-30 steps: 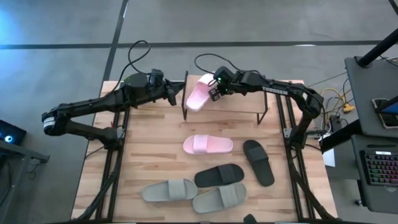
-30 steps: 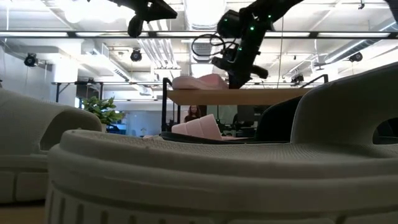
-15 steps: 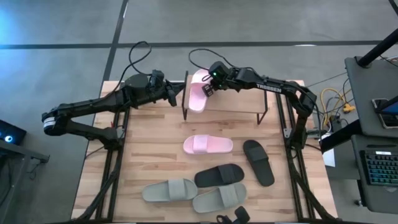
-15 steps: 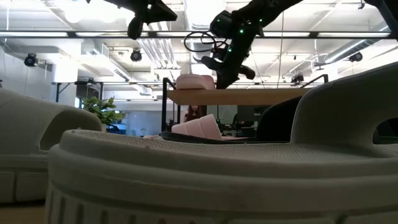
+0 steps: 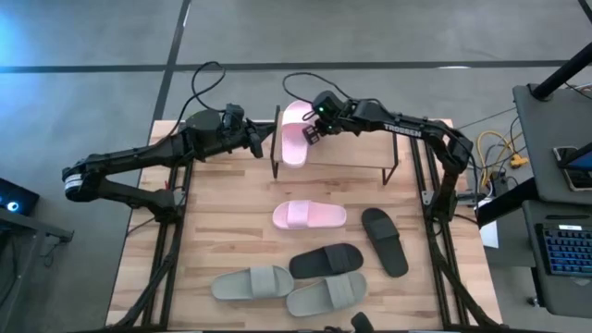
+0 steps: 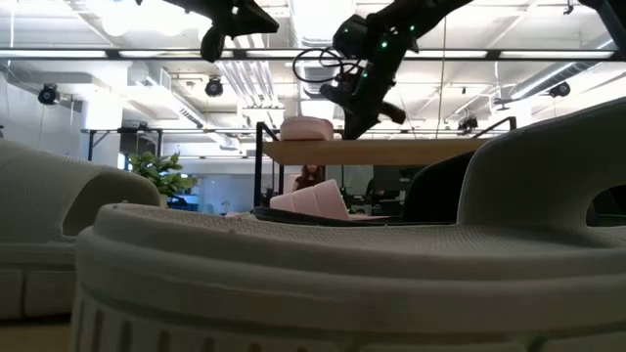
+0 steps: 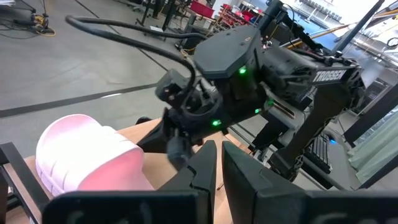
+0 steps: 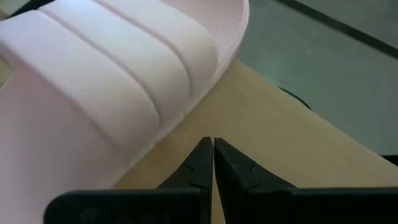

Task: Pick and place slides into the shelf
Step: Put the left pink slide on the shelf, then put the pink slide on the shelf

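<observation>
One pale pink slide (image 5: 294, 135) lies sole-down on the left end of the shelf (image 5: 356, 153), pointing from near to far; the low view shows the slide (image 6: 305, 128) on the plank (image 6: 391, 152). My right gripper (image 5: 314, 131) is shut, and its tips (image 8: 210, 148) stand over the plank just beside the slide's right long side (image 8: 124, 81). My left gripper (image 5: 263, 139) is shut (image 7: 217, 155) and hovers off the shelf's left end, well above the height of the slide (image 7: 87, 152). My right gripper points its shut fingertips (image 8: 202, 149) down at the plank, right beside the slide's long side edge (image 8: 165, 134). I cannot tell whether they touch it.
On the table in front of the shelf lie the second pink slide (image 5: 309, 215), two black slides (image 5: 384, 240) (image 5: 326, 261) and two grey-green slides (image 5: 252, 283) (image 5: 326, 294). The grey-green ones fill the low view's foreground (image 6: 293, 284).
My right gripper has moved along the shelf toward the table's left, then eased back a little and up. The pink slide on the shelf has turned from slanting to lying straight from near to far at the shelf's left end.
</observation>
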